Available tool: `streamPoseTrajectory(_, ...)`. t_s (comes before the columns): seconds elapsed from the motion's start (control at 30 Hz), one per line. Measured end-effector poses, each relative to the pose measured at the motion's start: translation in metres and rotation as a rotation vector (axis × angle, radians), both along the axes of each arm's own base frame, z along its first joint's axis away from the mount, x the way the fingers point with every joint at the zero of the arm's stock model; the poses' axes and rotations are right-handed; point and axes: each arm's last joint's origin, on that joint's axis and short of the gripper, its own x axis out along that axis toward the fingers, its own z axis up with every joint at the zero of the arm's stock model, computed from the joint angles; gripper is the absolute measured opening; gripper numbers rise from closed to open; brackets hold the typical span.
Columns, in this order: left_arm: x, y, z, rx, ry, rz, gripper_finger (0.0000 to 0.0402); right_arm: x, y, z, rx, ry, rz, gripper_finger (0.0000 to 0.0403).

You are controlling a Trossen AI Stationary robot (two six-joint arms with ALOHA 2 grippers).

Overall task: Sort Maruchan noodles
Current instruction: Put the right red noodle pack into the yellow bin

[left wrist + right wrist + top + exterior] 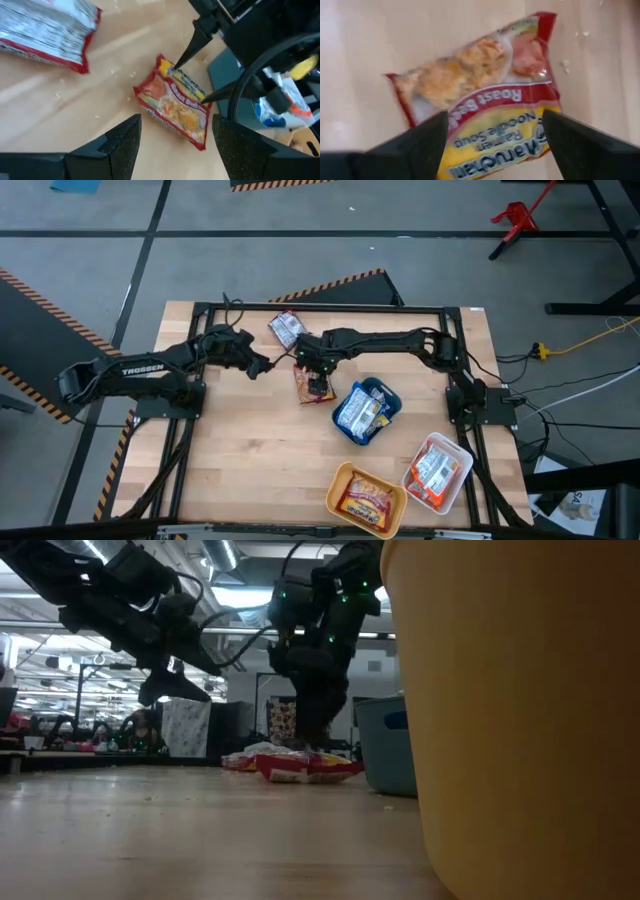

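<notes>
On the wooden table [250, 450], the right gripper [316, 376] is hanging open astride a red-and-yellow noodle packet [485, 95], gripping nothing, while the left gripper [262, 366] is waiting open and empty nearby.

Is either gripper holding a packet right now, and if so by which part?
Nothing is held. The right gripper stands open over the red-and-yellow crinkly plastic noodle packet, which lies on the table; the left gripper is open beside it.

Trays on the worktop [240, 450]
Blue tray [388, 394], orange tray [340, 482] and white tray [458, 480] sat along its right side.
</notes>
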Motion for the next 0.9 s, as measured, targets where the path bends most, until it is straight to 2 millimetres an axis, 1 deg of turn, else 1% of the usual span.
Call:
streamPoseTrajectory(0.13, 0.003, -0.004, -0.001, -0.033, -0.004, -0.01, 0.0238, 0.001, -0.002, 0.02, -0.003, -0.036, -0.019, 0.03)
streamPoseTrajectory(0.2, 0.003, -0.004, 0.002, -0.036, -0.033, -0.008, 0.0238, -0.003, -0.003, 0.031, -0.014, -0.026, -0.034, 0.0299)
streamPoseTrajectory(0.3, 0.002, -0.005, 0.012, -0.008, -0.109, 0.006, 0.0235, -0.011, -0.003, 0.036, -0.009, 0.02, -0.026, 0.0298)
streamPoseTrajectory(0.37, -0.001, -0.005, 0.015, 0.015, -0.122, 0.009, 0.0227, -0.016, -0.004, 0.04, 0.01, 0.038, -0.031, 0.0298)
streamPoseTrajectory(0.4, -0.001, -0.006, 0.016, 0.031, -0.117, 0.008, 0.022, -0.018, -0.003, 0.046, 0.026, 0.026, -0.037, 0.0298)
streamPoseTrajectory(0.47, -0.002, -0.007, 0.013, 0.054, -0.086, -0.009, 0.0202, -0.024, -0.004, 0.061, 0.047, -0.002, -0.038, 0.0298)
streamPoseTrajectory(0.57, 0.001, -0.009, 0.011, 0.103, -0.064, -0.05, 0.0166, -0.037, -0.007, 0.082, 0.009, -0.015, -0.053, 0.0298)
streamPoseTrajectory(0.67, 0.008, -0.012, 0.011, 0.175, -0.07, -0.105, 0.0123, -0.052, -0.019, 0.098, -0.043, 0.003, -0.116, 0.0298)
streamPoseTrajectory(0.73, 0.015, -0.016, 0.01, 0.234, -0.088, -0.156, 0.0091, -0.06, -0.028, 0.107, -0.043, -0.012, -0.199, 0.0298)
streamPoseTrajectory(0.83, 0.028, -0.022, 0.003, 0.293, -0.075, -0.226, 0.0039, -0.064, -0.04, 0.11, 0.003, -0.026, -0.364, 0.0298)
streamPoseTrajectory(0.9, 0.036, -0.025, -0.004, 0.317, -0.053, -0.255, 0.0011, -0.064, -0.042, 0.109, 0.033, -0.025, -0.449, 0.0298)
